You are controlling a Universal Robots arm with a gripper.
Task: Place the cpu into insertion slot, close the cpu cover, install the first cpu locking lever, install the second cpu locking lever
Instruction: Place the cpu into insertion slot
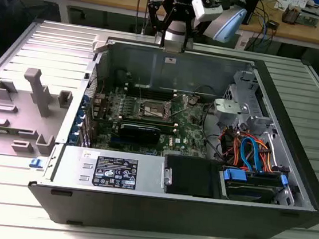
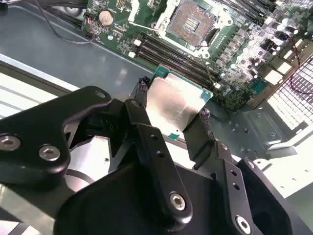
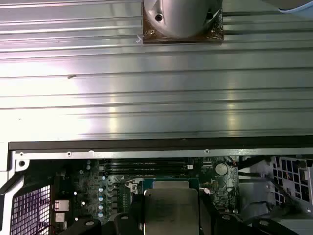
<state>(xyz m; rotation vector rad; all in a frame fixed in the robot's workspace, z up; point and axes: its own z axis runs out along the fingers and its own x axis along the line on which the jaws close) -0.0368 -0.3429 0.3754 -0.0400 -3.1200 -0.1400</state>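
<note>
My gripper (image 2: 173, 102) is shut on the cpu (image 2: 172, 105), a flat square chip with a dull silver top on a green edge, pinched by two opposite sides between the black fingers (image 2: 142, 90). It hangs above the rear wall of the open computer case, short of the green board (image 2: 234, 54). The insertion slot (image 2: 192, 22) lies uncovered on the board ahead, its pin field showing inside a metal rim. A thin lever rod (image 2: 210, 71) sticks out beside it. In the exterior view the gripper (image 1: 173, 43) is over the case's back edge, with the slot (image 1: 150, 110) below. The cpu cover is out of view.
Long black memory slots (image 2: 171, 54) lie between the cpu and the slot. The case (image 1: 292, 169) holds cables and drives (image 1: 253, 159) at the exterior view's right and a power supply (image 1: 113, 172) in front. A grey fixture (image 1: 35, 94) stands on the ribbed table.
</note>
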